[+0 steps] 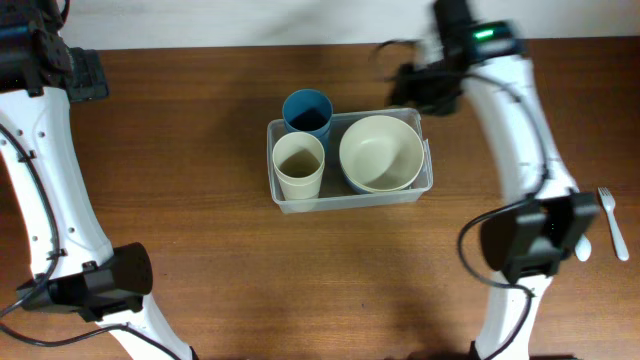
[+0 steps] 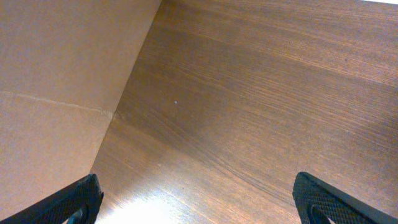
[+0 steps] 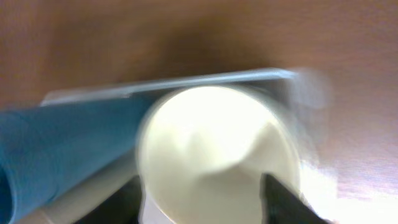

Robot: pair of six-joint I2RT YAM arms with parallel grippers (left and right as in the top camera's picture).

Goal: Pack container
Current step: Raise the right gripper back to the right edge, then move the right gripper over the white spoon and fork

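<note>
sitting mouth-up, the container [image 1: 350, 204] runs lengthwise left-right; left tool [image 2: 196, 193] and right tool [image 3: 200, 190] spread.

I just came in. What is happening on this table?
Two robot arms are packing a clear container. It already holds a blue cup, a cream cup and a cream bowl. The right gripper hovers open by its far right corner, blurred by motion. The left gripper is open over the table. A fork lies outside.
</note>
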